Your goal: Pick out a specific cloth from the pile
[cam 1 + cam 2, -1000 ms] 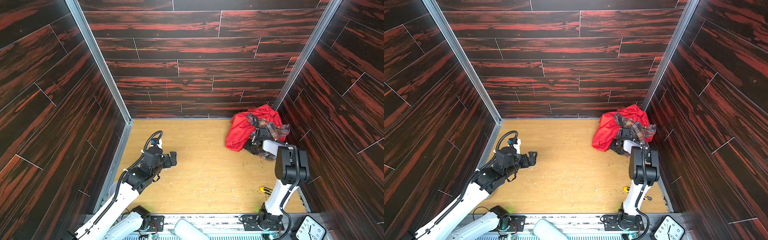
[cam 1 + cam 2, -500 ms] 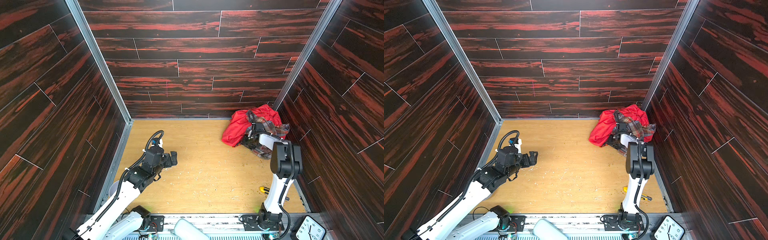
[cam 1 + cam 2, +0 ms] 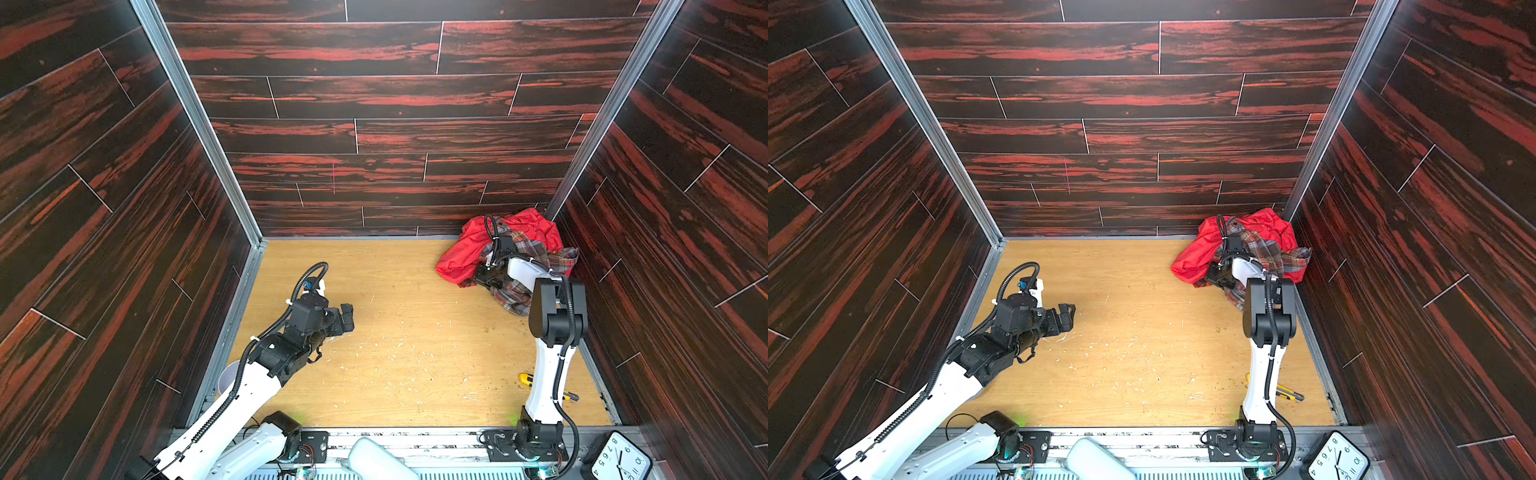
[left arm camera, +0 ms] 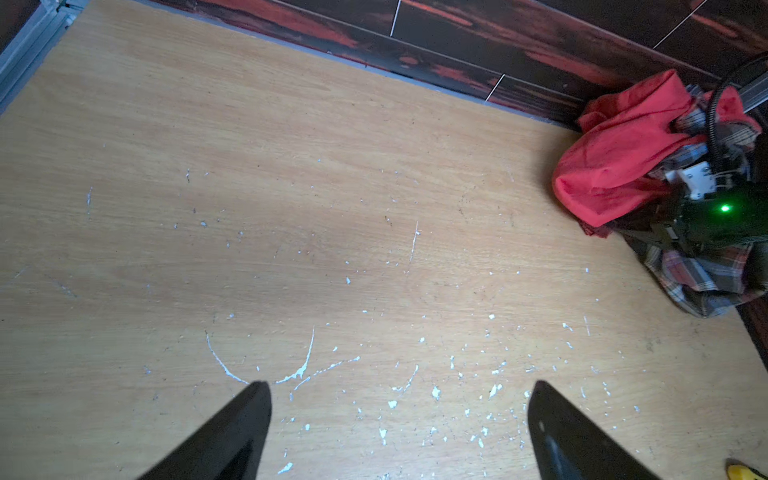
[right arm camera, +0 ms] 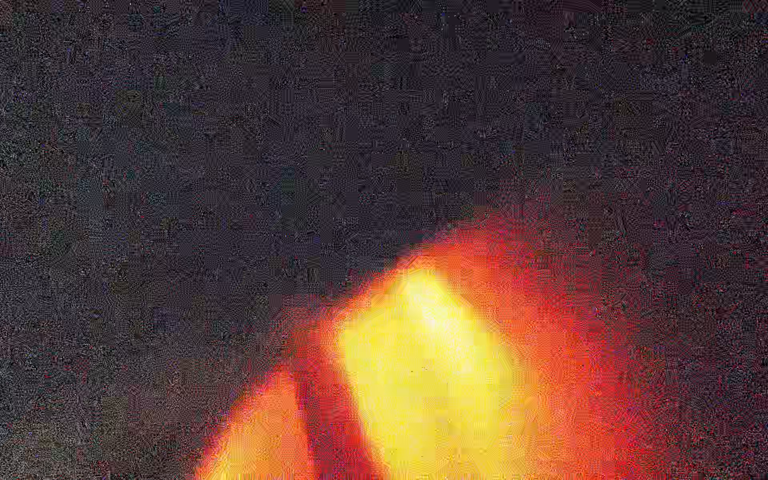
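The right gripper point(image 3: 487, 275) is pushed down into the pile point(image 3: 536, 249) in the far corner, probably to burrow under the top layers, since the wanted red-and-black checked shirt is not plainly on show. Its jaws are closed, but cloth swallows the tips, so which garment they have pinched, if any, cannot be told. Its wrist camera shows only darkness and an orange glow, as a lens pressed into fabric would. Two garments can be counted with confidence. One is a plain red garment point(image 3: 459, 253) draped on the side of this gripper that faces the other arm. The other is a muted plaid shirt point(image 3: 517, 297) lying under and around the gripper's wrist. A dark red edge point(image 4: 598, 230) peeks out just under the red garment, close beside the gripper. It may be the checked shirt, though that is a guess. The left gripper point(image 3: 347, 318) hangs low over the bare wooden floor point(image 3: 415, 332), well apart from the pile. Its two fingers point(image 4: 249, 411) are spread as wide as they go and hold nothing, likely waiting to receive or steady cloth. One yellow knife point(image 3: 1287, 392) lies by the right arm's base, and one clock point(image 3: 619, 459) sits to the right of it.
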`<state>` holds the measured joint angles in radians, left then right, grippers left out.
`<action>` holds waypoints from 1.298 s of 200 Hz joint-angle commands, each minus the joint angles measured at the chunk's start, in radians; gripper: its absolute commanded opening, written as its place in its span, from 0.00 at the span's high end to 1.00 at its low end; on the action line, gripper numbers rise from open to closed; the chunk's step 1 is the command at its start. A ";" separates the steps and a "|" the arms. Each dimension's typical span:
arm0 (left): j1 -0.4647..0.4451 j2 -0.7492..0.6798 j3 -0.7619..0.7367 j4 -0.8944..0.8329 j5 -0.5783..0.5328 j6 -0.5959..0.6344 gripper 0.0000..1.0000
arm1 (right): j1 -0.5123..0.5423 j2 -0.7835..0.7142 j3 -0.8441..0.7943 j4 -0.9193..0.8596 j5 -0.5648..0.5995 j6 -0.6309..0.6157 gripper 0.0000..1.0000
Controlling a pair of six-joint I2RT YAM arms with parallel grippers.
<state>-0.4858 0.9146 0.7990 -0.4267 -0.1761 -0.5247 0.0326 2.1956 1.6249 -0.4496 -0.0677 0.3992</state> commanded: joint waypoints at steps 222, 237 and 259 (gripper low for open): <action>-0.004 -0.105 -0.093 0.065 -0.053 -0.008 0.01 | -0.134 -0.486 0.271 -0.128 -0.401 0.084 1.00; -0.003 -0.078 -0.077 0.072 -0.034 -0.006 0.01 | -0.134 -0.389 0.563 -0.276 -0.421 0.099 1.00; -0.004 -0.053 -0.054 0.055 -0.008 -0.006 0.01 | -0.149 -0.213 0.947 -0.501 -0.388 0.088 1.00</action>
<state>-0.4858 0.8410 0.7177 -0.3664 -0.2031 -0.5373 -0.1055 1.8484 2.2463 -0.7444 -0.3962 0.4789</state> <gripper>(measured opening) 0.988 0.075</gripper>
